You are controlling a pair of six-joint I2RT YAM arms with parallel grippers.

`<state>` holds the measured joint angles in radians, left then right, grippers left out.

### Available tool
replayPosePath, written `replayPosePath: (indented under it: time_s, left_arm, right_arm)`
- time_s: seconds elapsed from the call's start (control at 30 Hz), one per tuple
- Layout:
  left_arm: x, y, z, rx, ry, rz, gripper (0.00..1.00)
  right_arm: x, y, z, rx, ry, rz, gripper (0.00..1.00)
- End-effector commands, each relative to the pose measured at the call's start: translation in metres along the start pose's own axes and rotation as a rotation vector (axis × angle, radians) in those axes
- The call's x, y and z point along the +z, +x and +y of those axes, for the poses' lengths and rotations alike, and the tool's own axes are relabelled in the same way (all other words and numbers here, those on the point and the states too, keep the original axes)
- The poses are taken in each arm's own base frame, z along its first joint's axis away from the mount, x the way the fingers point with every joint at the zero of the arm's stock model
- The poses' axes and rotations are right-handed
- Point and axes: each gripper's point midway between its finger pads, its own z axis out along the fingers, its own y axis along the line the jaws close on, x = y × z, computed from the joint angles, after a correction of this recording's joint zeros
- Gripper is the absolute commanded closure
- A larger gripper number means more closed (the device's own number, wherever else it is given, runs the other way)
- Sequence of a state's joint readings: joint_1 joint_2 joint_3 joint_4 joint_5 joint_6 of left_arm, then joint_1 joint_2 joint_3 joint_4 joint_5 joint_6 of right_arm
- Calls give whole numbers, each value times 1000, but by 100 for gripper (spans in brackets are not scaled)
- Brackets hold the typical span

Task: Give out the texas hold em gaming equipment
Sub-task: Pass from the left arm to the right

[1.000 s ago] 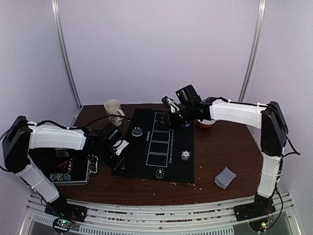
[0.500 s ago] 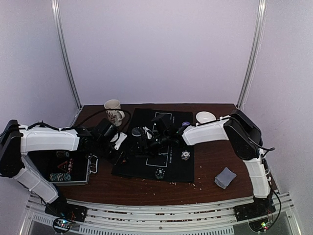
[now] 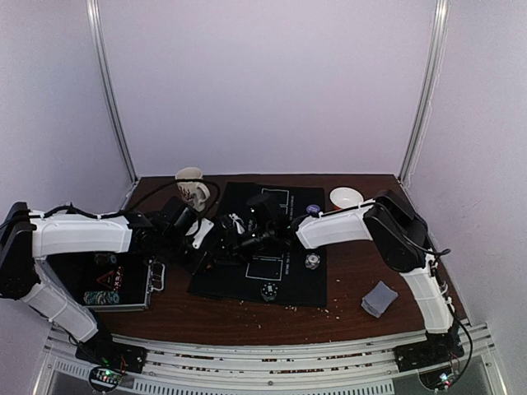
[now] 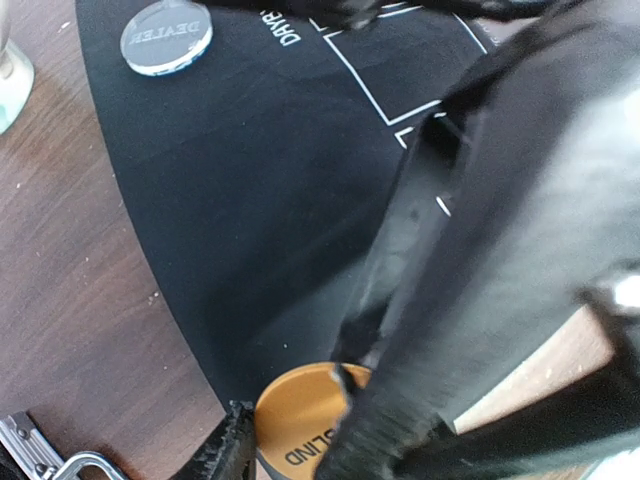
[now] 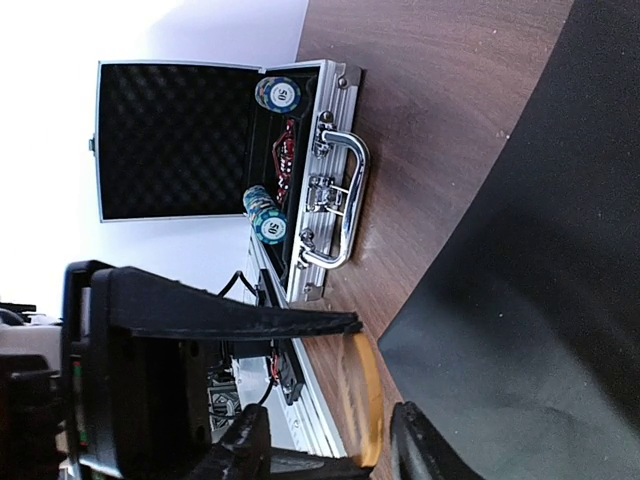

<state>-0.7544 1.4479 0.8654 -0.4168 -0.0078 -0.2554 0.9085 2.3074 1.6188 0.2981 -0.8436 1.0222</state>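
Note:
An orange blind disc (image 4: pixel 300 425) is held over the left edge of the black mat (image 4: pixel 250 200), with my left gripper (image 4: pixel 300 435) shut across its rim. One left finger (image 4: pixel 232 448) shows; the other is hidden behind the right gripper's black body (image 4: pixel 500 200). In the right wrist view the orange disc (image 5: pixel 368 400) stands edge-on between the fingers of my right gripper (image 5: pixel 330 440), near one finger with a gap to the other. From above both grippers (image 3: pixel 222 239) meet at the mat's left side. A clear dealer disc (image 4: pixel 166 36) lies flat on the mat.
An open metal chip case (image 5: pixel 220 150) with chips lies left of the mat. A grey card stack (image 3: pixel 379 298) sits at the front right. Two chips (image 3: pixel 312 261) (image 3: pixel 268 290) and a blue disc (image 3: pixel 311 210) rest on the mat. A mug (image 3: pixel 192 188) and bowl (image 3: pixel 346 197) stand at the back.
My right arm swung from the mat's far side across to the left gripper, and its jaws now straddle the orange disc. The left gripper shifted slightly toward the back.

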Motion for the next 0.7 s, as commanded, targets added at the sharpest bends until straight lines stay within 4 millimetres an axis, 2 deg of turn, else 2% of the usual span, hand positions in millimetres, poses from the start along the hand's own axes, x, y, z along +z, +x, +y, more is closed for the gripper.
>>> replayPosePath:
  time_s: [0.0,0.1,0.13,0.3,0.5,0.53,0.63,0.67]
  left_arm:
    - [-5,-23,-1,20,-4,-64,53]
    - [-7,-26,-2,23,-2,-75,53]
    - [-8,-26,-2,25,-1,-78,53]
    - [-10,-27,-1,27,-4,-83,53]
    - [-16,-29,-1,27,-7,-99,51]
    - [-18,-29,-2,31,2,-102,45]
    - [-30,-38,-10,52,45,-132,14]
    - [-36,-41,-13,59,58,-149,7]
  right_arm:
    - [9,3,7,-11,-32,20,61]
    - [11,2,6,-11,-29,16,62]
    - [11,2,5,-10,-30,16,66]
    - [8,-1,12,-29,-35,9,100]
    - [-6,-8,21,-80,13,-14,100]
    - [-11,-11,24,-90,20,-23,100]
    - [-36,-22,31,-138,70,-65,100]
    - [-50,-29,32,-150,92,-90,100]
